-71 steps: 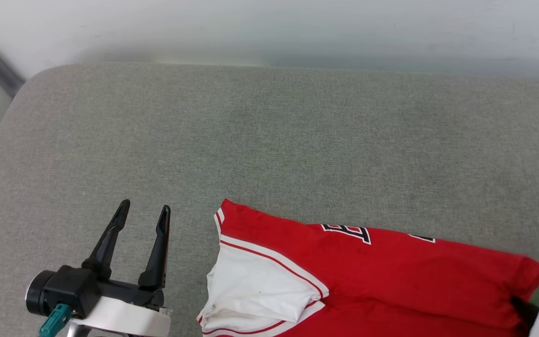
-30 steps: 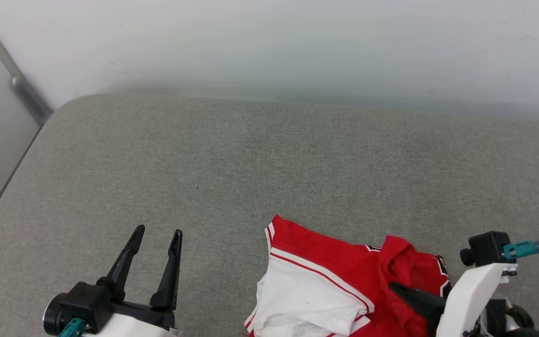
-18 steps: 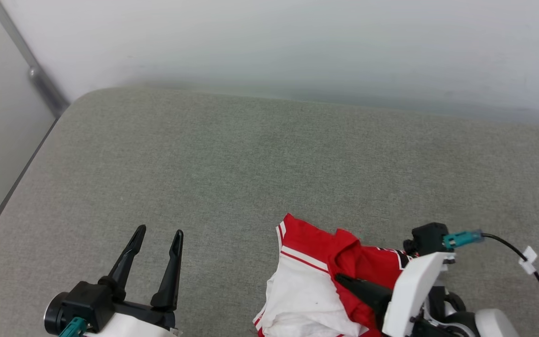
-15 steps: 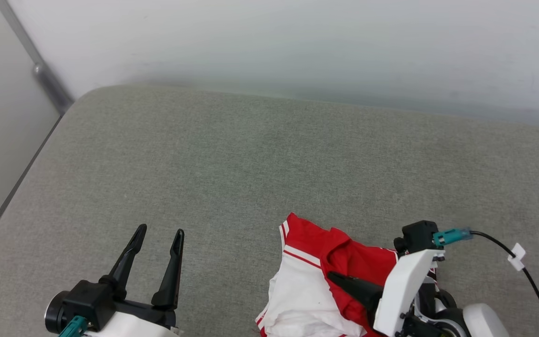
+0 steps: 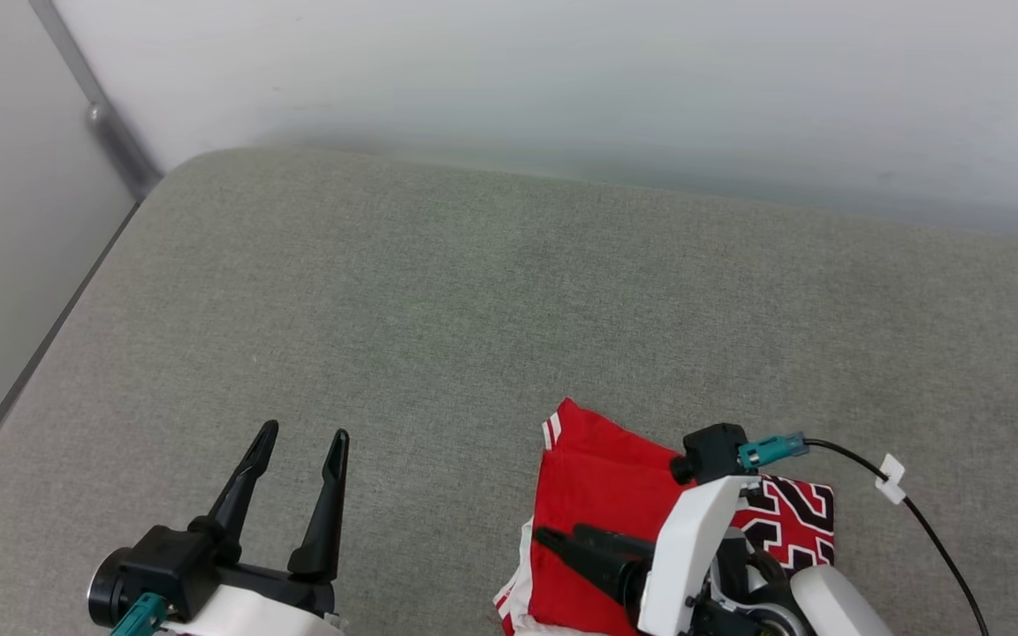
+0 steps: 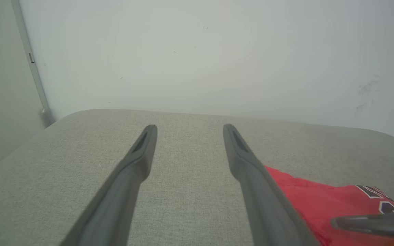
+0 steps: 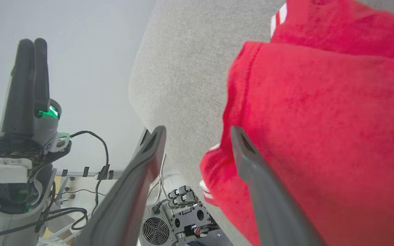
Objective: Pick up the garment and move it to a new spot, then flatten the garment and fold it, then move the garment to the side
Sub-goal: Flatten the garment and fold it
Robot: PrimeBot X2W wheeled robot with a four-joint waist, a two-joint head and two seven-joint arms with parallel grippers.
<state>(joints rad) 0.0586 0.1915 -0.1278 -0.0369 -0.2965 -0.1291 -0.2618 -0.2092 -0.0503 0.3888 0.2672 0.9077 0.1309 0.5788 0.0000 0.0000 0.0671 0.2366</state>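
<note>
The pale wall (image 5: 562, 79) runs across the top of your head view. Below it the grey fabric tabletop (image 5: 474, 291) takes most of the frame, with its rounded corner at the upper left beside a metal post (image 5: 116, 141).

The shirt (image 5: 593, 490) lies on the tabletop at the lower middle, just right of centre, folded into a compact red bundle. Striped trim shows at its upper left corner, black white-outlined print (image 5: 796, 526) at its right end, and a sliver of white along its lower left edge.

Your right end effector (image 5: 556, 531) comes in from the lower right, fingers pointing left across the shirt. In your right wrist view (image 7: 197, 129) its jaws stand wide apart with nothing between them. One finger is over the red cloth, the other over the grey surface beside the shirt's edge. You cannot tell from these views whether either finger touches the cloth.

Your left end effector (image 5: 306, 431) sits at the lower left, well apart from the shirt. Its fingers point up the frame, spread wide and empty above bare tabletop. Your left wrist view (image 6: 189, 126) shows the same gap, with the shirt at the lower right.

A black cable (image 5: 924, 530) leaves the teal plug (image 5: 770, 450) on the right wrist and runs to the lower right edge. It carries a small white tag (image 5: 891, 466).
</note>
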